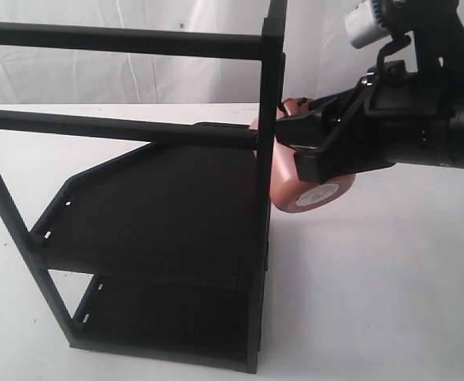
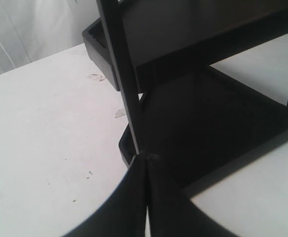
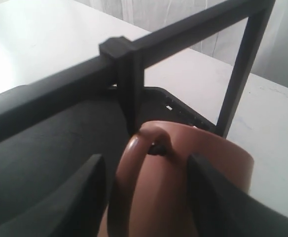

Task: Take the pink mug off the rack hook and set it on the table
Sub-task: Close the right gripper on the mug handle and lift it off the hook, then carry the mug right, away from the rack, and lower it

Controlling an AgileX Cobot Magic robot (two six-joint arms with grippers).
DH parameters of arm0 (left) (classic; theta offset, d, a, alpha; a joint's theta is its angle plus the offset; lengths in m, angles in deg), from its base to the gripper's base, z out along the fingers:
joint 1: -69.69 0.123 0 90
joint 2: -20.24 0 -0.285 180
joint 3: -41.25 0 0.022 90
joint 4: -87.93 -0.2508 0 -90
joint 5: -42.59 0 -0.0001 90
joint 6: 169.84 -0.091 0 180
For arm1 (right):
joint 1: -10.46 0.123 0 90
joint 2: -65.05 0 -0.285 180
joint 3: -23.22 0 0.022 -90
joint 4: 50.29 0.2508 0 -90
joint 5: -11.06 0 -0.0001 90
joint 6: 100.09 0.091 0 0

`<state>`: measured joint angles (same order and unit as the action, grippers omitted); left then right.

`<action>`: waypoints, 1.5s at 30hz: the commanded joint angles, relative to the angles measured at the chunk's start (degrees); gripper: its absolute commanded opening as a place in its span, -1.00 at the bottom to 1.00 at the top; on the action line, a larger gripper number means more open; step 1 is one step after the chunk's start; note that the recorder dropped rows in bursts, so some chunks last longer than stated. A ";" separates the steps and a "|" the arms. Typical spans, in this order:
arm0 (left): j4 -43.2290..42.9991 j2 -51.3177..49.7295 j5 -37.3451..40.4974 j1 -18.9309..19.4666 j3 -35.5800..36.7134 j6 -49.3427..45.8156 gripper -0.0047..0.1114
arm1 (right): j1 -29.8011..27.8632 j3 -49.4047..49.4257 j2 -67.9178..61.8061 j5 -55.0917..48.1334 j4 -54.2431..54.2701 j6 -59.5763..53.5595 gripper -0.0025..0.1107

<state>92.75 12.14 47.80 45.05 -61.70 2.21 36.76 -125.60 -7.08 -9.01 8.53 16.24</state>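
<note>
The pink mug (image 1: 283, 181) hangs by its handle on the rack hook (image 3: 157, 147), against the black rack's upright post (image 1: 268, 119), well above the table (image 1: 375, 302). A white sticker (image 1: 319, 194) shows on its tilted base. My right gripper (image 1: 292, 149) is half open and straddles the mug (image 3: 183, 192): one finger (image 3: 87, 192) stands apart from the handle loop, the other (image 3: 210, 192) lies close against the body. My left gripper (image 2: 147, 159) is shut and empty, well above the table by the rack; it does not show in the exterior view.
The tall black rack (image 1: 160, 198) has two shelf trays and two horizontal bars (image 1: 121, 127) reaching left. White tabletop (image 2: 45, 123) surrounds it, with a pale curtain (image 1: 137, 79) behind. A crossbar (image 3: 134, 49) passes just beyond the mug.
</note>
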 commanded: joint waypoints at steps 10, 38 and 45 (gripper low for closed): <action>0.18 0.31 -0.03 0.19 0.17 0.32 -0.92 | -0.01 -0.14 -0.39 0.43 0.64 -0.38 -0.66; 0.18 0.31 -0.03 0.19 0.17 0.32 -0.92 | -0.13 0.64 3.08 6.59 -0.87 -0.38 -0.96; 0.18 0.31 -0.03 0.19 0.17 0.32 -0.92 | -2.87 5.15 4.77 11.84 -0.87 -0.15 -0.96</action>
<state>92.75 12.14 47.80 45.05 -61.70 2.21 35.40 -121.62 -3.64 0.02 7.66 16.24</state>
